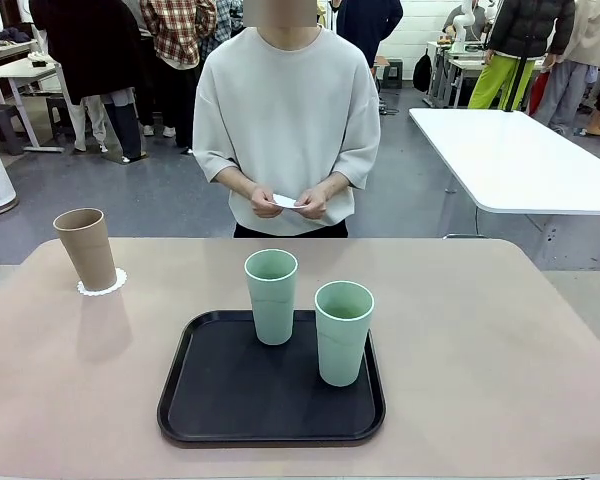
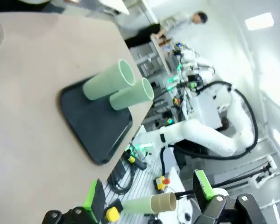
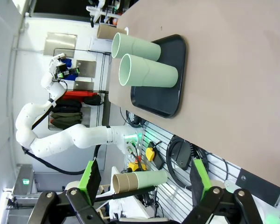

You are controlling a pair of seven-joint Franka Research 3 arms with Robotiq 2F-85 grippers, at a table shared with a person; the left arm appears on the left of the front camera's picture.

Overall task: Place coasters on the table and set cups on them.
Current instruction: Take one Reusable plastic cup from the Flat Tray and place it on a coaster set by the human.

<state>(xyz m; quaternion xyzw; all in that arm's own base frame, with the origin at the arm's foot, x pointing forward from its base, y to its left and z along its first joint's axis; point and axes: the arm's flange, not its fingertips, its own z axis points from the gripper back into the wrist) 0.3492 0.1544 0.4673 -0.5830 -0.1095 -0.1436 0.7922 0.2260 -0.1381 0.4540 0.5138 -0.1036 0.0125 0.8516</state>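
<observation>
Tan matte tumbler (image 1: 86, 247) is sitting on lacy white doily (image 1: 102, 287), upper left. Two mint-green tumblers (image 1: 271, 296) are awaiting you. Left gripper (image 2: 148, 191), right gripper (image 3: 144, 176) are gaping empty.

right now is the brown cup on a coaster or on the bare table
On a coaster. The brown cup stands upright with a white scalloped coaster showing around its base, on the table.

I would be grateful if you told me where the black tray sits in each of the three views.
Front view: the black tray lies low centre, near the table's front edge.
Left wrist view: the tray lies centre-left, slanting.
Right wrist view: the tray lies upper middle, by the table's edge.
Shared landmark: the two green cups standing on it.
</observation>
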